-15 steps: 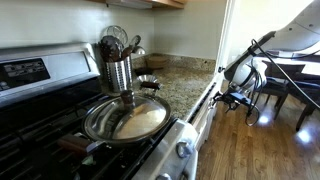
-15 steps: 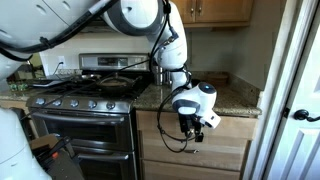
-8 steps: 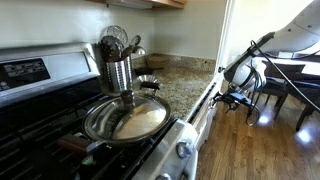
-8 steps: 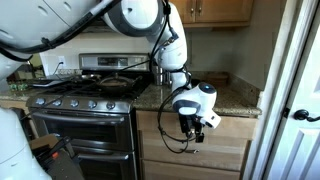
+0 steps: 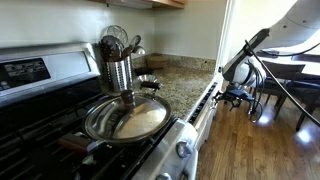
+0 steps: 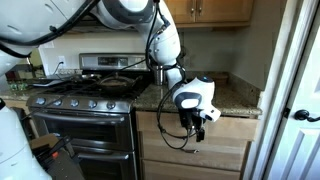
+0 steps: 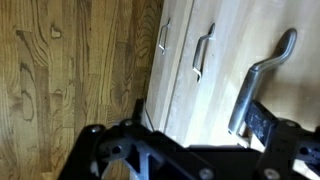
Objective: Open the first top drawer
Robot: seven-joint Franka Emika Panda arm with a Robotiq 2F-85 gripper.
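Note:
The top drawer (image 6: 226, 128) under the granite counter has a light wood front here and looks shut. Its interior is hidden. In the wrist view its curved metal handle (image 7: 262, 75) runs down between my fingers, close beside the right finger (image 7: 270, 120). My gripper (image 7: 205, 125) is open, with the jaws wide apart around the handle's lower end. It hangs in front of the drawer in both exterior views (image 6: 196, 128) (image 5: 232, 97).
A steel stove (image 6: 85, 125) with a pan (image 5: 127, 118) stands beside the drawer. A utensil holder (image 5: 118, 70) sits on the counter (image 5: 185, 85). Lower cabinet doors with handles (image 7: 203, 50) are below. A wood floor (image 5: 270, 150) and chairs (image 5: 285, 85) lie beyond.
The arm has shifted a little. The gripper sits slightly higher and closer to the drawer front than before. The drawer has not moved.

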